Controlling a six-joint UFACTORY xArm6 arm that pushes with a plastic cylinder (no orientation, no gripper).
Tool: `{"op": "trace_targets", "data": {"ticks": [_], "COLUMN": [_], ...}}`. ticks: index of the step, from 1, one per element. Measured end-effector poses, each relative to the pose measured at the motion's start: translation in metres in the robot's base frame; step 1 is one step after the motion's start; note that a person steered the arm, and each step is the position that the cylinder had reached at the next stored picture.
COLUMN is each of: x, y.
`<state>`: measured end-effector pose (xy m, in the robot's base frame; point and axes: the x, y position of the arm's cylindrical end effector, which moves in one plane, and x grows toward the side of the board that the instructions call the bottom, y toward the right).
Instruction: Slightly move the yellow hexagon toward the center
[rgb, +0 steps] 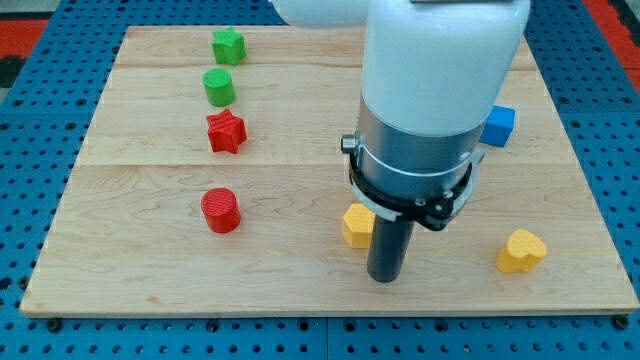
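1. My tip is seen resting on the wooden board, toward the view's bottom, right of centre.
2. No hand is fitted; the arm ends in a plain rod, so nothing is gripped.
3. The yellow hexagon is found just left of the rod, slightly above the tip; whether there is contact cannot be told for certain because the rod covers the block's right edge.
4. A yellow heart is placed well apart, at the view's lower right.
5. A blue cube is partly hidden behind the arm's white body.
6. Down the view's left, a green star, green cylinder, red star and red cylinder are lined up.
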<state>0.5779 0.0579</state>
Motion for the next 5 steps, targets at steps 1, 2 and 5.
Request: {"op": "trace_targets", "data": {"ticks": [1, 2, 5], "x": [-0.004, -0.004, -0.010], "y": [0.000, 0.000, -0.030]}}
